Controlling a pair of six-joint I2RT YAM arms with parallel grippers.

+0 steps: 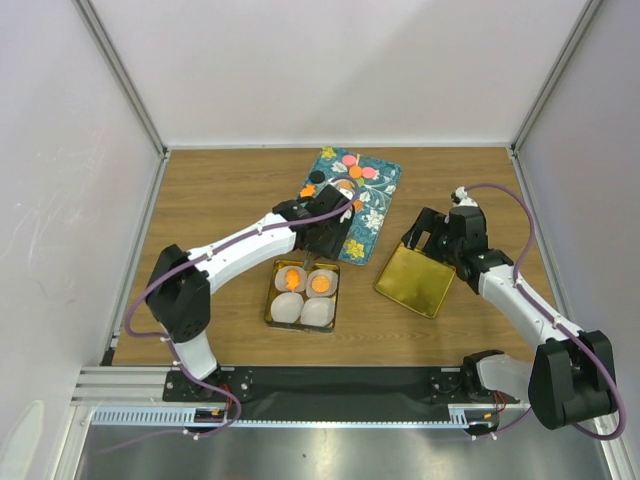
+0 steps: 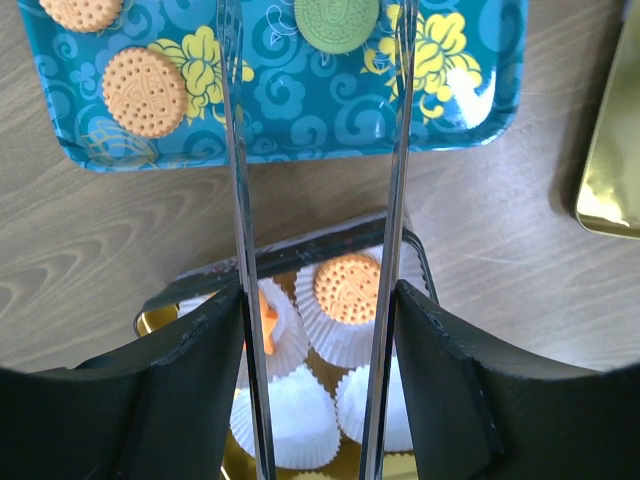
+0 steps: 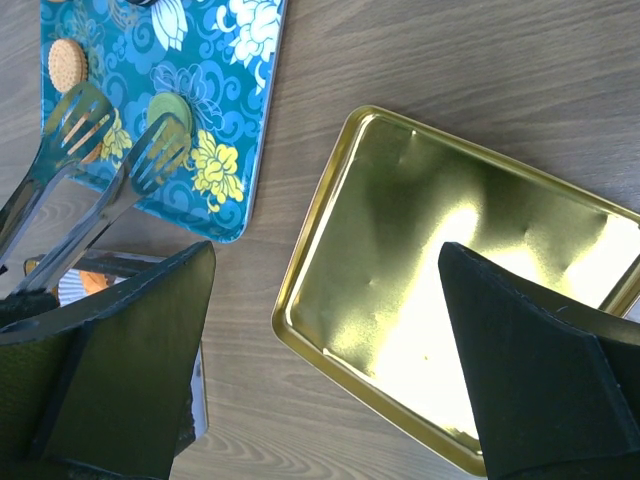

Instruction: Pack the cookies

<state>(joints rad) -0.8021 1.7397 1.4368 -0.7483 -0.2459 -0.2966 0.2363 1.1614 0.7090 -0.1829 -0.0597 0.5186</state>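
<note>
My left gripper [image 2: 320,310] is shut on a pair of metal tongs [image 2: 236,200], whose arms stand spread apart and reach out over the teal tray [image 2: 300,120]. A green cookie [image 2: 337,22] lies on the tray between the tong tips, with nothing pinched. Orange cookies [image 2: 145,92] lie further left on the tray. The gold tin [image 1: 272,305] holds white paper cups; two of them carry orange cookies [image 1: 320,284], one seen close in the left wrist view [image 2: 347,288]. My right gripper [image 3: 330,300] hangs open above the gold lid [image 3: 460,260], holding nothing.
Pink, orange and black cookies [image 1: 349,160] sit at the far end of the tray [image 1: 385,200]. The lid [image 1: 415,280] lies right of the tin on the wooden table. White walls enclose the table on three sides.
</note>
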